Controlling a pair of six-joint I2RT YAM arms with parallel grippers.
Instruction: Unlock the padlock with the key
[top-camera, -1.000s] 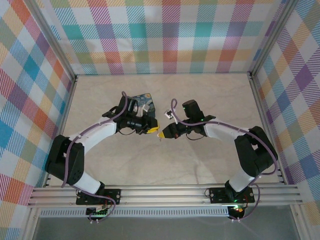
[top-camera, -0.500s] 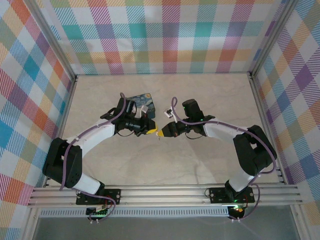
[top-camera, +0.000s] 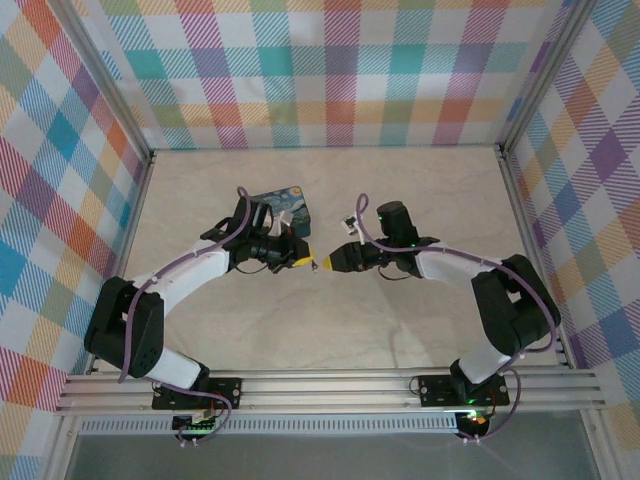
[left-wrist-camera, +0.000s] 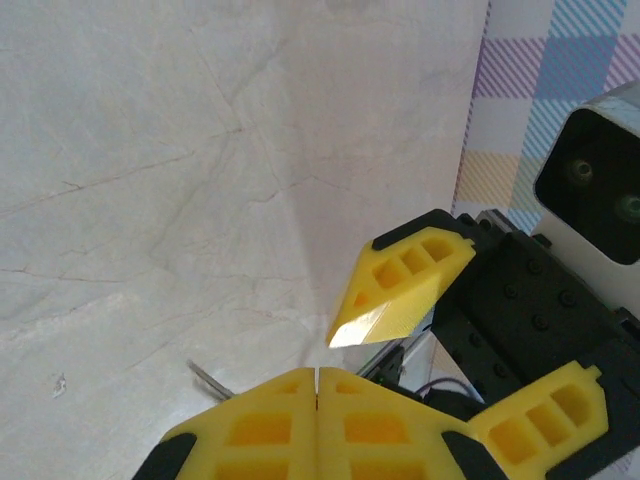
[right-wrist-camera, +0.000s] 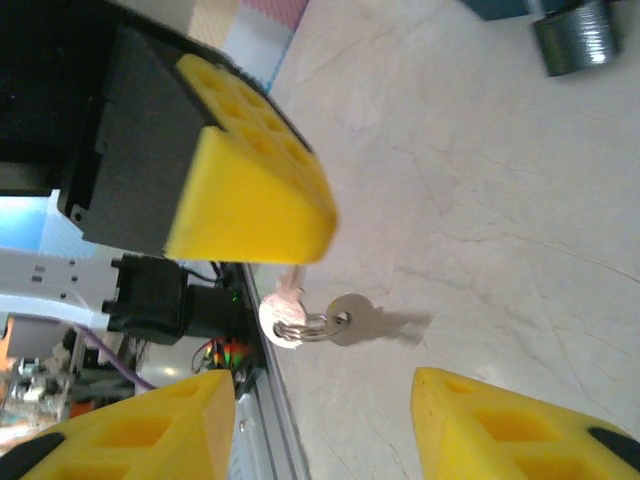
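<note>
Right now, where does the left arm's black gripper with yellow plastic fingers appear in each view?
Top external: left gripper mid-table, tips pointing right.
Left wrist: left gripper at bottom centre, fingers pressed together.
Right wrist: left gripper at upper left, a small silvery metal key hanging from it.
Shared landmark: the open right gripper, facing it tip to tip.

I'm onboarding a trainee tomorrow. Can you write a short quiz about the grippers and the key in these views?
1. True or false: the right gripper is clamped on the key.
2. Which holds the key? A) the left gripper B) the right gripper C) neither
3. Fill in: a ring joins the held key to a second ____.
Key: 1 false, its jaws stand open; 2 A; 3 key, the spare key.
</note>
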